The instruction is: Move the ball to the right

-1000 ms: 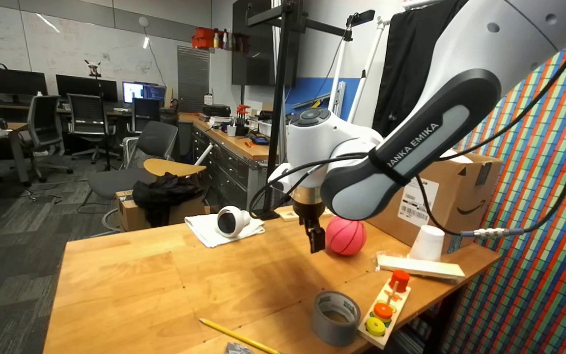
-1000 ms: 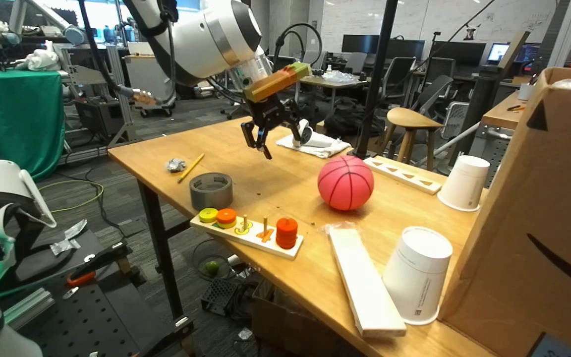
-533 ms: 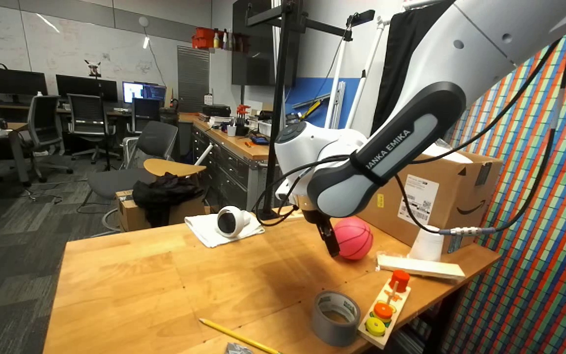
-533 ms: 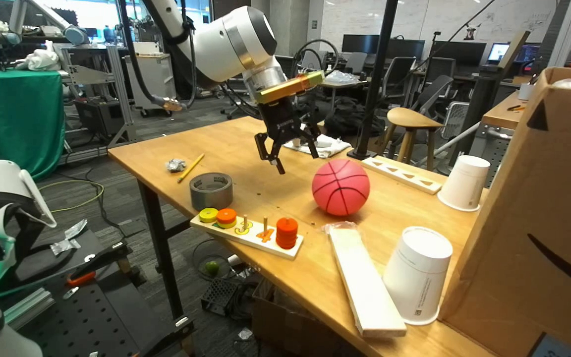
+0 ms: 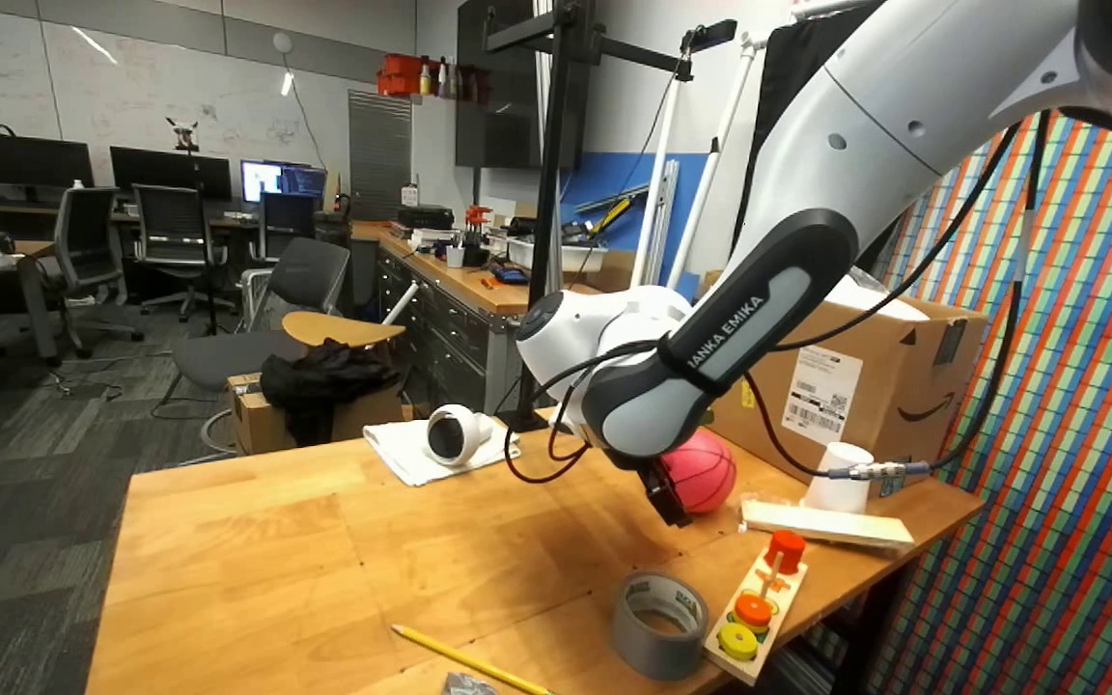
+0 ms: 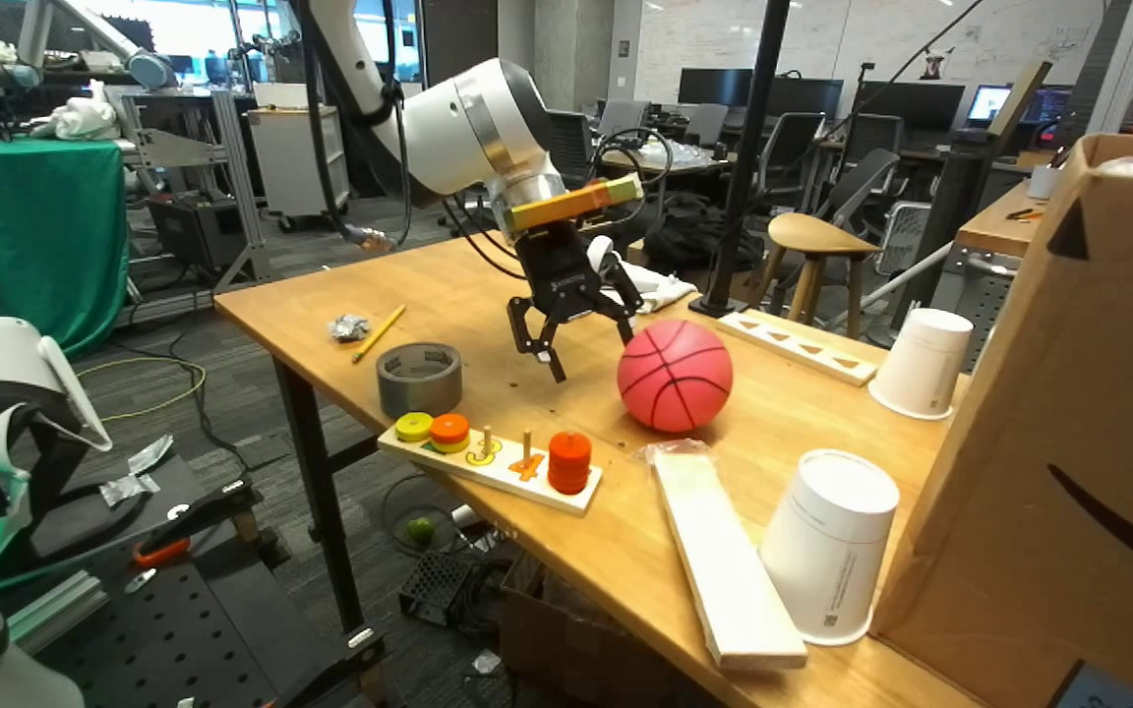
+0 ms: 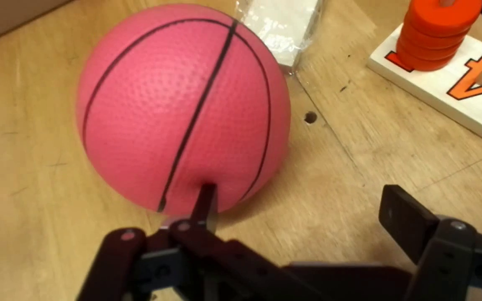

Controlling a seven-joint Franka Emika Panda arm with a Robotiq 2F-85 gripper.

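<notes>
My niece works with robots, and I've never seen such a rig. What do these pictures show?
That's a robot arm ending in a two-fingered gripper. The two exterior views come from cameras standing outside the robot; the wrist view comes from a camera on its wrist. On the wooden table are a pinkish-red ball, a grey tape roll, a pencil and a toy with stacked rings, among other things. Nothing is held: the fingers are apart, though one seems to press against the ball.

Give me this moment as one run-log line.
Pink basketball: on wooden table, ungrasped | gripper: open | contact: one fingertip, apparently
</notes>
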